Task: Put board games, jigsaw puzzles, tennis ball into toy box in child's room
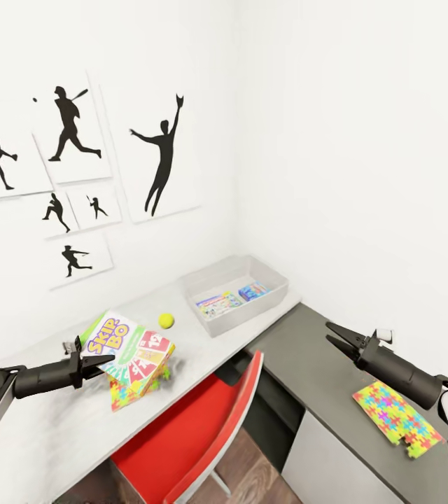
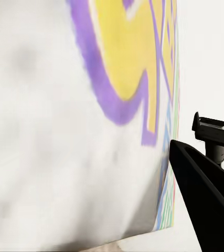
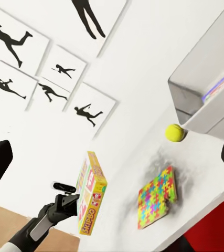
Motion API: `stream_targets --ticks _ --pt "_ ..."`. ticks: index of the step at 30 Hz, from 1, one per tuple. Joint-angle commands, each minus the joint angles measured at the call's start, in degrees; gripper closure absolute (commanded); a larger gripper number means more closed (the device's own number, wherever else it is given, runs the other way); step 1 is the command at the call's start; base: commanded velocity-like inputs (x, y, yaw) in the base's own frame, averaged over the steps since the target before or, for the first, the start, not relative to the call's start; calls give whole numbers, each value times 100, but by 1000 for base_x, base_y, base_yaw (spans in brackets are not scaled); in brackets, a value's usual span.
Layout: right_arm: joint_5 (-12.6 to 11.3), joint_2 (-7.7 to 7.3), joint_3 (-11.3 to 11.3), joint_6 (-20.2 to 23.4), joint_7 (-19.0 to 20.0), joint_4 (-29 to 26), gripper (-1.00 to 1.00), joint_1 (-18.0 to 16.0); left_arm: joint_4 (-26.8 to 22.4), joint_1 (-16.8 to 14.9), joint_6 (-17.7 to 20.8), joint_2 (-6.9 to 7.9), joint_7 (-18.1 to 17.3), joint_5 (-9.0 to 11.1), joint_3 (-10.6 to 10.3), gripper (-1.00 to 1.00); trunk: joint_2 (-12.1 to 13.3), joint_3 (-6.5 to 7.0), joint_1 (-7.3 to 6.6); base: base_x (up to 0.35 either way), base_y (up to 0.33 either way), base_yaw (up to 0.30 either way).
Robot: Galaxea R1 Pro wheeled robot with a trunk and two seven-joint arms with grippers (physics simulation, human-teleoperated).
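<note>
Over the bench point(image 1: 56, 420), left pincer point(image 1: 101, 361) pinches the Skip-Bo box point(image 1: 129, 346), lifted, tilted. Carry level to the tray point(image 1: 234, 294), clearing the ball point(image 1: 166, 320). Right pincer point(image 1: 336, 336) spread, idle.

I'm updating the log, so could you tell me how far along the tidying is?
Done: two board games lie in the toy box. In hand: the left gripper holds the Skip-Bo box. Left: the tennis ball, one jigsaw beneath the Skip-Bo box, another jigsaw on the dark cabinet.

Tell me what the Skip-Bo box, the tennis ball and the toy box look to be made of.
Skip-Bo box: likely printed cardboard, flat faces covered in colourful graphics. Tennis ball: probably felt, matte yellow-green. Toy box: seemingly moulded plastic, smooth pale grey sloping walls.
</note>
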Motion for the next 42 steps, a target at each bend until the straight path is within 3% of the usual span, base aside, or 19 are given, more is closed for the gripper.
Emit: stream_targets --ticks 1,13,42 --pt "24 0 -9 29 34 -2 -100 -5 1 -7 56 -1 -29 1 4 100 -13 -17 4 94 0 269" --pt "25 1 -25 31 61 -2 -100 -5 1 -7 52 -1 -29 1 4 100 -13 -66 4 177 0 242" --pt "27 1 -39 29 87 -10 -100 -5 1 -7 52 -1 -29 1 4 100 -13 -70 4 120 -47 8"
